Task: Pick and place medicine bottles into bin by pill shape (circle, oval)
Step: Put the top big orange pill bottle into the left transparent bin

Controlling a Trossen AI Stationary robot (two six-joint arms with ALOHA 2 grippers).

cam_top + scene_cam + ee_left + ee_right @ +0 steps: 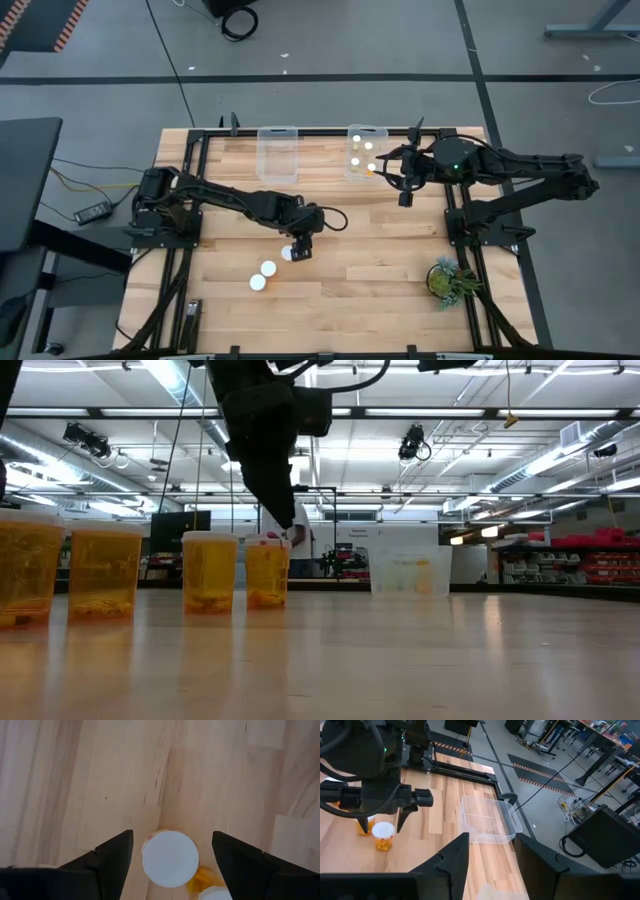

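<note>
Your left gripper (298,250) hangs over the middle of the wooden table (380,250), its fingers (107,857) spread wide on either side of a white-capped medicine bottle (170,858) standing upright, neither finger touching it. A second bottle (212,892) sits just beside it. Two more capped bottles (263,275) stand nearer the front edge. Your right gripper (403,190) hovers beside the right-hand clear bin (362,151) at the table's far edge, fingers (452,857) parted and holding nothing; that bin has bottles in it. The other clear bin (279,152) stands to its left.
</note>
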